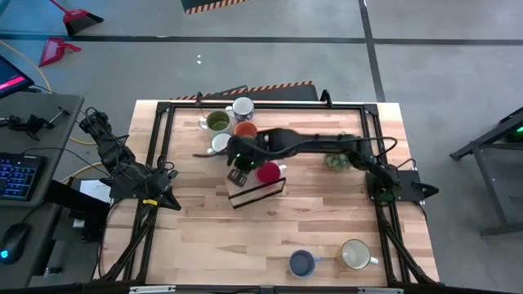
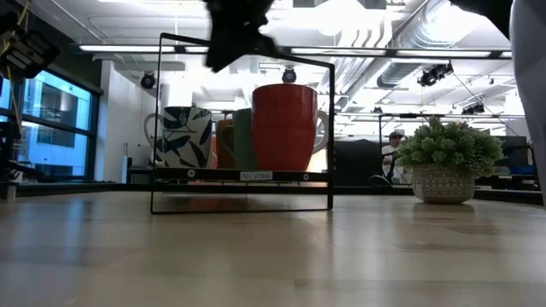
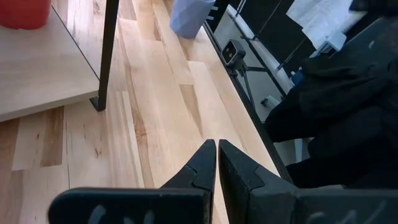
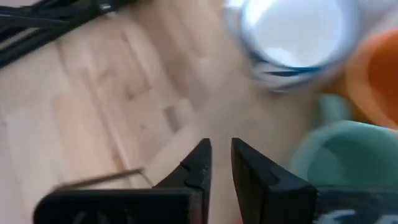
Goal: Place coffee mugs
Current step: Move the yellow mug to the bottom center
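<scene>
A red mug (image 1: 268, 171) (image 2: 286, 128) stands upright on the shelf of a black wire rack (image 1: 257, 192) (image 2: 243, 175). Olive green (image 1: 217, 122), white with a blue rim (image 1: 243, 107) (image 4: 292, 34), orange (image 1: 246, 129) (image 4: 376, 71) and teal (image 4: 348, 158) mugs stand clustered on the table beyond the rack. A blue mug (image 1: 301, 263) and a cream mug (image 1: 355, 254) stand near the near edge. My right gripper (image 1: 235, 161) (image 4: 219, 149) hovers above the rack's left end, fingers a narrow gap apart, holding nothing. My left gripper (image 1: 173, 202) (image 3: 216, 146) waits shut at the table's left edge.
A spiky green potted plant (image 1: 335, 161) (image 2: 444, 166) stands right of the rack, under my right arm. A black frame (image 1: 163, 131) runs round the table. Bare wood lies between the rack and the two near mugs. A person sits far off in the room (image 2: 392, 149).
</scene>
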Robot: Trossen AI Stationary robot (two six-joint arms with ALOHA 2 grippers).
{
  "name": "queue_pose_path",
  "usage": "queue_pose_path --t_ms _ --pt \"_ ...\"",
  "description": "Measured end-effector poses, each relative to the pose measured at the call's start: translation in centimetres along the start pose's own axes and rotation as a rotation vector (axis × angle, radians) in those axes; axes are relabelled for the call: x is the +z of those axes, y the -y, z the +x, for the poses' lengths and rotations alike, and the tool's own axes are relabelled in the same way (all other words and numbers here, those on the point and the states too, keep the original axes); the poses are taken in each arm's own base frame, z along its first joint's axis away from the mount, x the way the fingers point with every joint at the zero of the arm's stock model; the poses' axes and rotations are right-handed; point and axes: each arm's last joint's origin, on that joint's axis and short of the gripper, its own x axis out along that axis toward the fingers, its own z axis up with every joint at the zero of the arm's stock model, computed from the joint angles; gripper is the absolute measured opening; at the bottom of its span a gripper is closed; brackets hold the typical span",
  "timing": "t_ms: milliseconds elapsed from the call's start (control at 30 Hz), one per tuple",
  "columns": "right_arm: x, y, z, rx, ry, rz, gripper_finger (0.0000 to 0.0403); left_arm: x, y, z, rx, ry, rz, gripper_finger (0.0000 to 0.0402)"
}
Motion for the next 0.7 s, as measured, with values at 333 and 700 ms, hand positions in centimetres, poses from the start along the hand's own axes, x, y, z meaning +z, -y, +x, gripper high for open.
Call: queue_pose_path --t_ms 333,700 --pt "-2.2 1.8 -10.5 -0.239 -0.029 -0.068 0.0041 0.1 0.0 0.0 -0.003 0.007 -0.003 0.001" --pt "-6.7 -0.1 -16.1 -0.16 -0.122 -0.215 0.0041 0.5 0.3 0.0 -0.032 0.055 -0.036 0.001"
